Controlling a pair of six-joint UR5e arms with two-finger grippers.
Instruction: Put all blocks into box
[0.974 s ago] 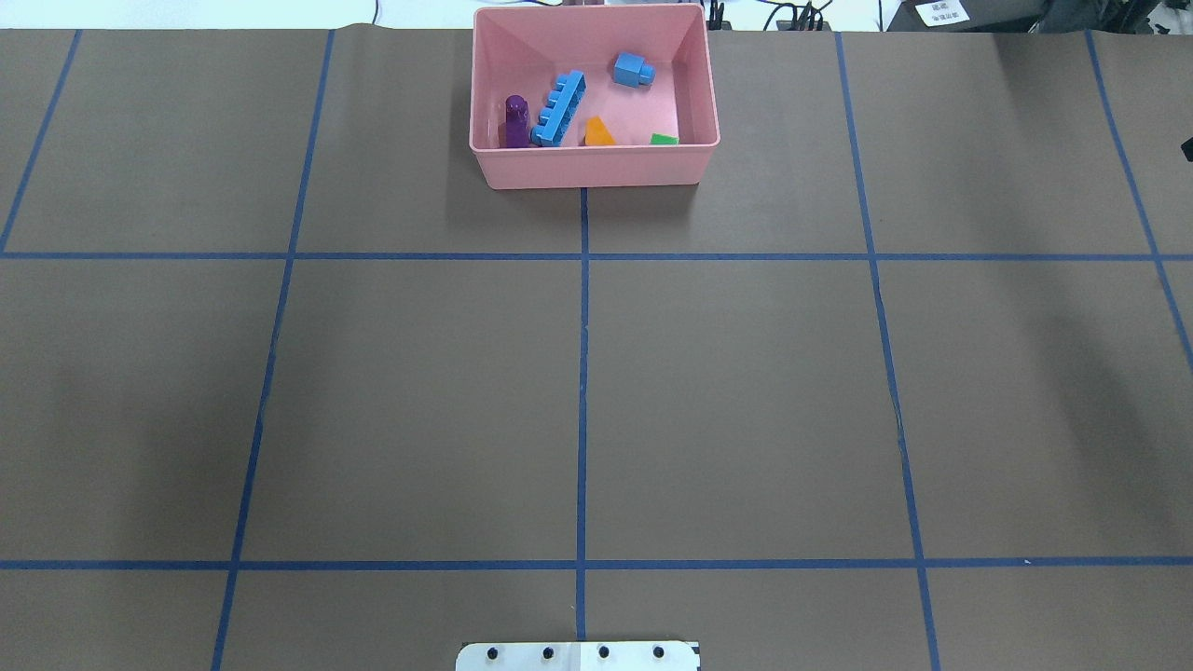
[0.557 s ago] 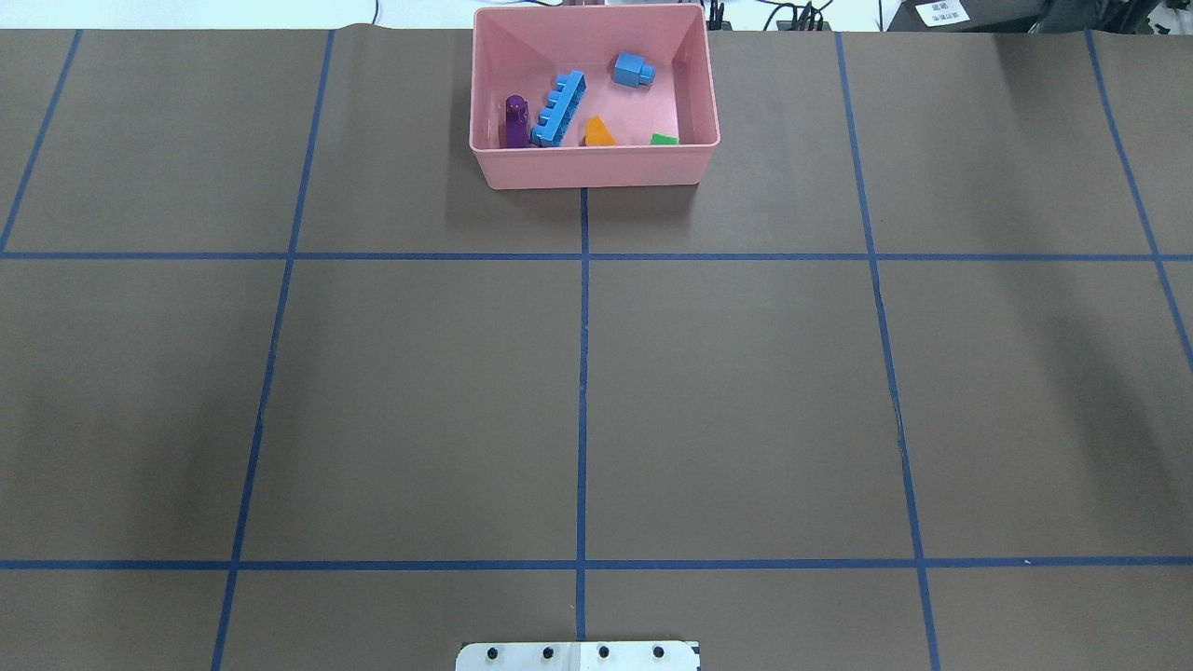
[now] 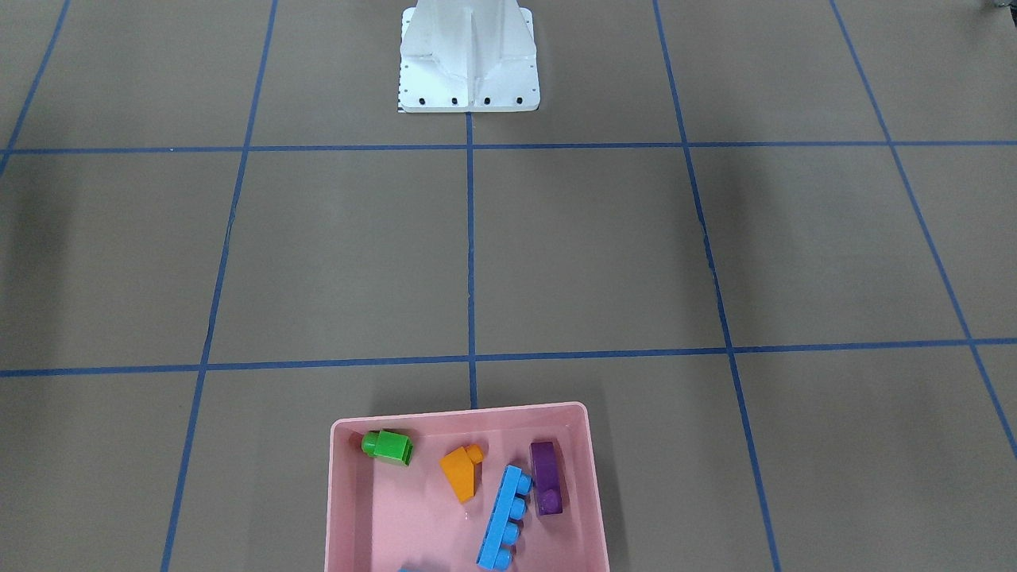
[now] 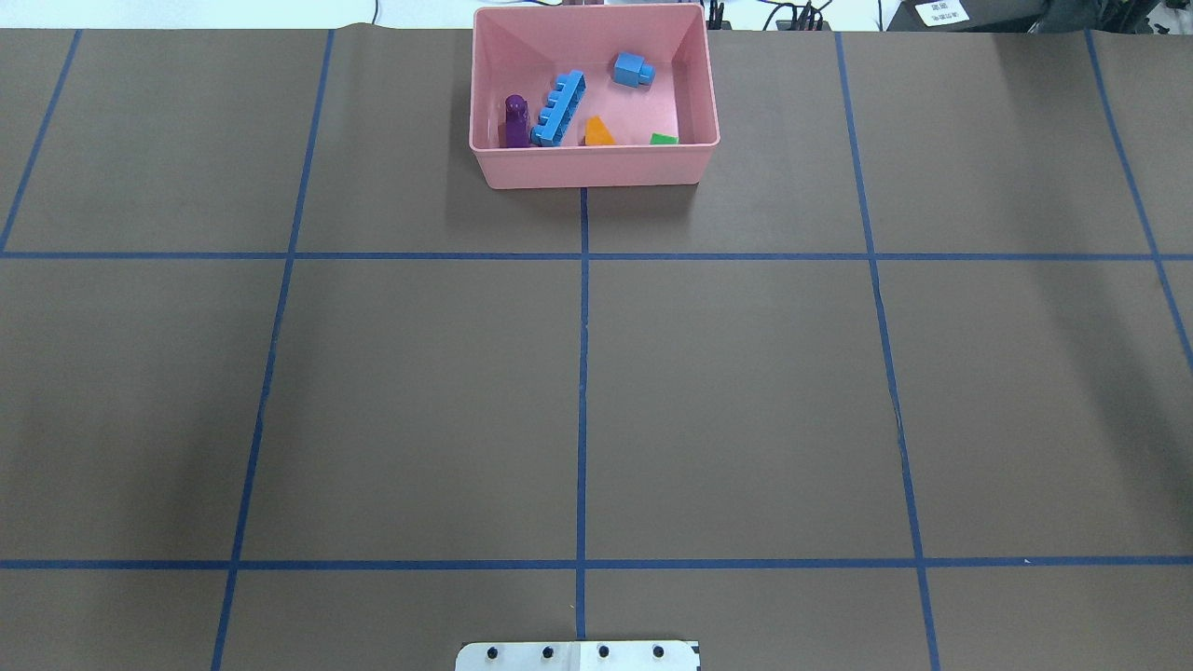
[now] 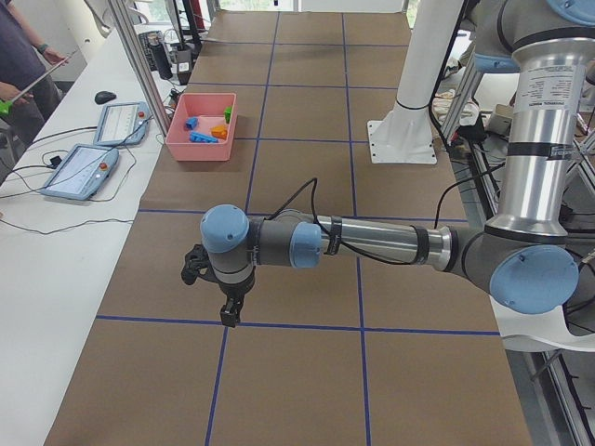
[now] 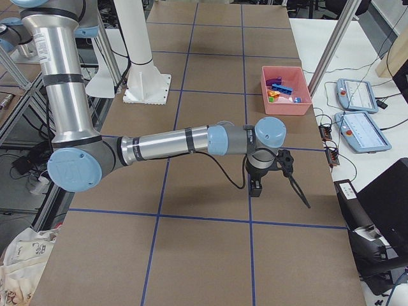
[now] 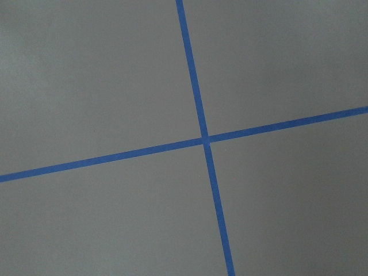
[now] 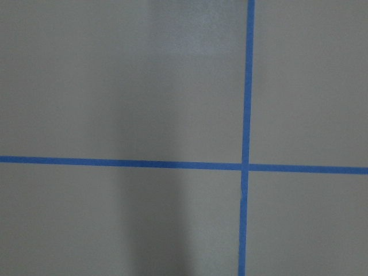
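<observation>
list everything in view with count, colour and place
box: 1, pink, middle of the table's far edge
long block: 1, light blue, in the box
cube: 1, blue, in the box
oblong block: 1, purple, in the box beside the long block
sloped block: 1, orange, in the box
small block: 1, green, in a box corner
table: 1, brown, blue tape grid
handheld screens: 2, grey-blue, side bench
person: 1, dark top, by the bench
robot base: 1, white, table's near edge
left claw: 1, black, over bare table; open or shut unclear
right claw: 1, black, likewise
</observation>
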